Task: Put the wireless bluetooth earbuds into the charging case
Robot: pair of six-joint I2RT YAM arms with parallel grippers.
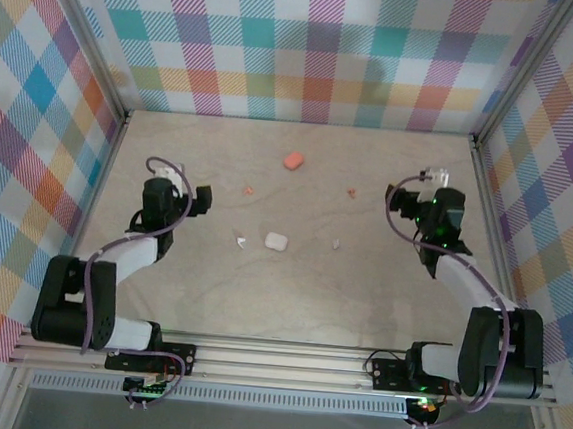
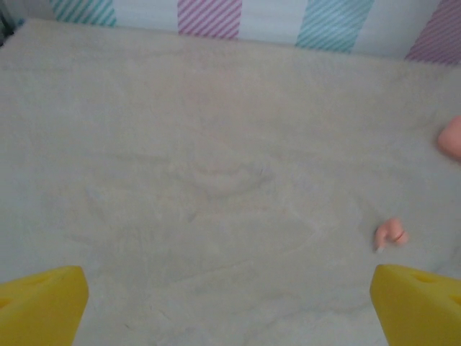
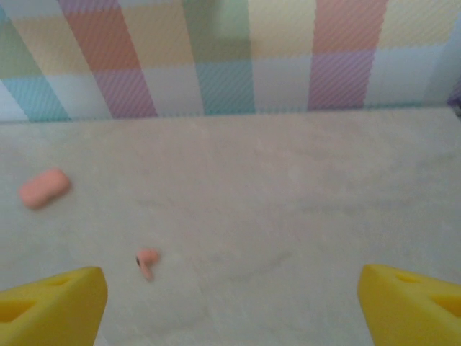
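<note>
You're at the opening step, I'd judge: nothing is grasped and all four buds lie loose on the pale marble-patterned tabletop (image 1: 289,295). Take the white pebble-shaped plastic charging case (image 1: 276,241) as ref. One tiny white plastic earbud (image 1: 239,240) sits just left of it. The second white earbud (image 1: 335,244) lies near on its right, and neither touches it. The salmon-pink pebble-shaped case (image 1: 293,161) lies well beyond it, toward the plaid back wall (image 1: 310,56). One salmon-pink earbud (image 1: 249,190) is beyond-left of the white case and the other pink earbud (image 1: 351,192) beyond-right, both btwn the two cases in depth. The left gripper (image 2: 230,310) has its yellow pads (image 2: 43,303) spread wide w/ nothing btwn them. It hangs well left of the white case, w/ a pink bud just ahead of its right pad. The right gripper (image 3: 230,306) is likewise spread wide & empty, well right of the white case, w/ a pink bud ahead of its left pad. Can't tell if either case lid is up: too small. Next move, imo: go for the pink bud in front of either arm. You'd need to drop low, centre the pads on it and close almost fully, as a bud that tiny may skid or flip. If the lids are shut, one arm has to open a case first.
</note>
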